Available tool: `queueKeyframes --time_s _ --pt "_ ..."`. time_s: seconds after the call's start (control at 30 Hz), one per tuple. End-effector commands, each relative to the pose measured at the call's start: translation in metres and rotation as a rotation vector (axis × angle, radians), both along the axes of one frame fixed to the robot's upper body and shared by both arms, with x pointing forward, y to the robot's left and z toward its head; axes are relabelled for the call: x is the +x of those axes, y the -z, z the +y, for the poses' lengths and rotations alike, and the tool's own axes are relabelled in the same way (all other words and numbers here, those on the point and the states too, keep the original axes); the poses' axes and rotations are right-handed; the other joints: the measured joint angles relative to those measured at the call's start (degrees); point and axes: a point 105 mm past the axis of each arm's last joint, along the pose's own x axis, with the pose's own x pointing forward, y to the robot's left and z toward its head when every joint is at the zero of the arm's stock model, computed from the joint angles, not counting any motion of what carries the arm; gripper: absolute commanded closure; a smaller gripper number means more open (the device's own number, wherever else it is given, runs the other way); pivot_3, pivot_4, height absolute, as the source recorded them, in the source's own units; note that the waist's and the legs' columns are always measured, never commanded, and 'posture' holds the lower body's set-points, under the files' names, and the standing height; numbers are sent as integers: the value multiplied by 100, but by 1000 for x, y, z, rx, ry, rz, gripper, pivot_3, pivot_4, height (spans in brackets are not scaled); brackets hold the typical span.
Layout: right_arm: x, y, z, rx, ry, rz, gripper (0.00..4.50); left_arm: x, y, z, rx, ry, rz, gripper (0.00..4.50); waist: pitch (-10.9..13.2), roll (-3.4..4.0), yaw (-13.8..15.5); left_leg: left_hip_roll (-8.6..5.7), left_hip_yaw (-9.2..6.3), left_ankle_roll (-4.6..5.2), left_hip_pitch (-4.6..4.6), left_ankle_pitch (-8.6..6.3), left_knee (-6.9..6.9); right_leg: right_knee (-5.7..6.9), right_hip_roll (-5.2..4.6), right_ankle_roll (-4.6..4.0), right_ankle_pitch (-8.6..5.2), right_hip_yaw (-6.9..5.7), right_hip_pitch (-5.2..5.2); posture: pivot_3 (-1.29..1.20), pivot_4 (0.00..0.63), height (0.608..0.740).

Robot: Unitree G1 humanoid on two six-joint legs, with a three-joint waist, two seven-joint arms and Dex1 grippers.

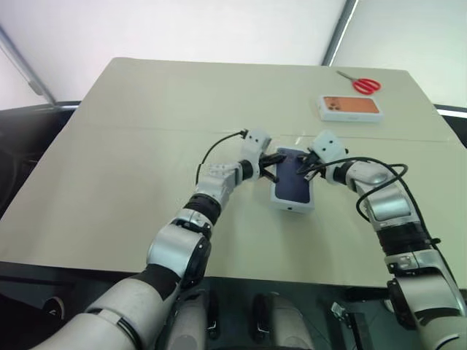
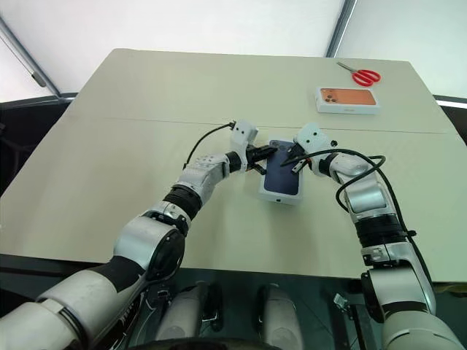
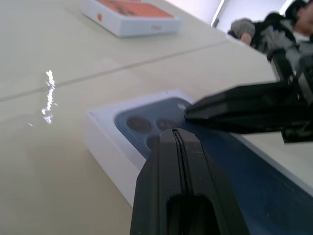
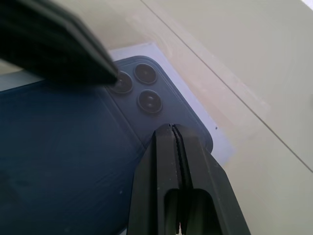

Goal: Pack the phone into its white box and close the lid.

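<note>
The lid (image 1: 293, 184), white with a dark-blue phone picture on top, lies flat on the table a little right of centre. It covers the white box, and the phone is hidden. My left gripper (image 1: 276, 159) is shut, its tip over the lid's far left corner by the printed camera cluster (image 3: 146, 126). My right gripper (image 1: 303, 166) is also shut and comes in from the right, its tip over the lid's far end (image 4: 146, 105). The two tips nearly meet above the lid. Whether they press on it I cannot tell.
A white box with an orange phone picture (image 1: 350, 107) lies at the far right, with red-handled scissors (image 1: 361, 84) behind it. A seam (image 1: 146, 130) runs across the beige table top. The near table edge is well below the lid.
</note>
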Motion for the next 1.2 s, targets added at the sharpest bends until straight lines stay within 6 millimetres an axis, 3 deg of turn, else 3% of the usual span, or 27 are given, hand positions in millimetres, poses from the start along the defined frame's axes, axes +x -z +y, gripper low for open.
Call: queueKeyframes --time_s 0.03,0.13,0.3,0.37,0.47,0.5,0.57,0.7,0.8,0.93,1.03,1.1,1.2 --pt "-30 19 4 -51 -134 119 4457 -35 37 -8 163 263 40 4500 -8 4 19 0 -1 0 0 0 0 0 1 2 -1 -1 2 0 150 738" --pt "-56 21 1 -58 -221 187 4457 -54 46 0 175 395 51 4500 -40 11 4 1 -5 2 8 -5 2 -7 1 5 -4 -1 14 0 150 738" --pt "-89 24 -2 -44 -314 303 4457 -63 45 19 187 418 -22 4500 -91 5 -14 6 -14 43 31 -33 3 -7 -18 2 -5 1 38 0 150 738" --pt "-94 21 1 -34 -342 297 4457 -65 41 26 142 406 4 4500 -99 5 -31 6 -14 48 32 -36 2 -8 -21 1 -5 1 39 0 150 738" --pt "-84 5 4 53 -313 235 4457 -57 29 40 106 323 -38 4500 -100 6 -59 8 -14 48 32 -36 2 -7 -21 0 -5 2 37 0 150 738" --pt "-78 -6 6 159 -297 220 4221 -54 21 48 77 302 -47 4251 -99 5 -84 8 -15 47 32 -36 1 -7 -21 0 -5 2 36 0 150 738" --pt "-71 -20 8 195 -303 154 3607 -44 9 65 65 225 -75 3641 -96 10 -111 8 -14 45 31 -34 2 -4 -23 -1 -4 2 33 0 150 738" --pt "-59 -38 3 205 -302 51 1650 -26 -25 104 60 123 -183 1667 -93 12 -115 7 -14 44 17 -33 2 -3 -22 -1 -4 2 17 0 150 738" --pt "-53 -43 -2 186 -307 23 148 -22 -38 131 77 78 -219 135 -93 12 -104 4 -13 25 7 -21 5 -4 -23 0 -3 1 12 0 150 738" --pt "-52 -55 -6 196 -344 -13 62 -21 -49 188 107 -35 -247 57 -93 12 -109 -4 -11 19 4 -17 11 -5 -27 2 -3 -1 14 0 150 738" --pt "-58 -64 -3 240 -391 -19 62 -25 -50 204 123 -56 -246 57 -91 16 -116 -2 -10 18 4 -17 10 -4 -26 2 -3 -1 13 0 150 738" --pt "-69 -68 -5 239 -441 -28 62 -31 -54 227 129 -102 -251 57 -91 16 -102 -3 -11 18 4 -16 11 -3 -27 3 -3 -1 14 0 150 738" --pt "-76 -59 -21 217 -429 12 62 -50 -49 256 181 -129 -257 57 -90 16 -127 -3 -10 20 3 -18 9 -8 -28 3 -3 -1 14 0 150 738"
